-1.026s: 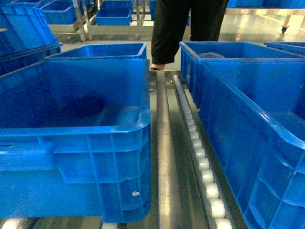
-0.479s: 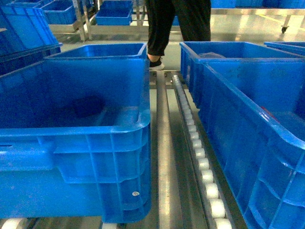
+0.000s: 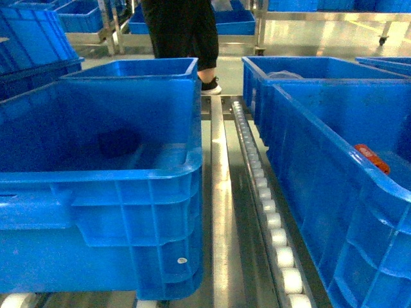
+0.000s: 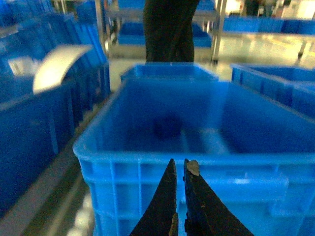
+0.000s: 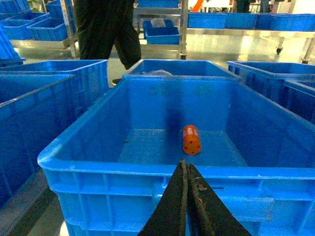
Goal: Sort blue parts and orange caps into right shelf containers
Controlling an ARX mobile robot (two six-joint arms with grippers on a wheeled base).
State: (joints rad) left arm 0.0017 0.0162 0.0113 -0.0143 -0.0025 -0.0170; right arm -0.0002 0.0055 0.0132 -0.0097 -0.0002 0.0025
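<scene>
Orange ribbed cylindrical cap (image 5: 191, 139) lies on its side on the smooth floor of a deep bright-blue plastic crate (image 5: 147, 169), toward the middle of the bin; from the head camera the same cap (image 3: 372, 158) shows just over that crate's thick left-hand rim. A second deep blue crate (image 3: 160, 173) sits on the left, with a dark blue part (image 3: 117, 142) resting on its floor near the far wall, seen again as a dim shape (image 4: 166, 126) by the left wrist camera. Between the two crates runs the stainless-steel roller shelf (image 3: 219, 212), a row of small white rollers (image 3: 273, 221) lining its track. More blue crates stand behind both bins. The left black pincer (image 4: 178, 169) hangs just in front of the left crate's near rim, its tips almost together with only a sliver of gap and nothing between them. The right black pincer (image 5: 185, 169) is closed and empty, poised before the near rim of the cap's crate. A person in black trousers (image 3: 183, 29) stands beyond the shelf on the glossy floor.
</scene>
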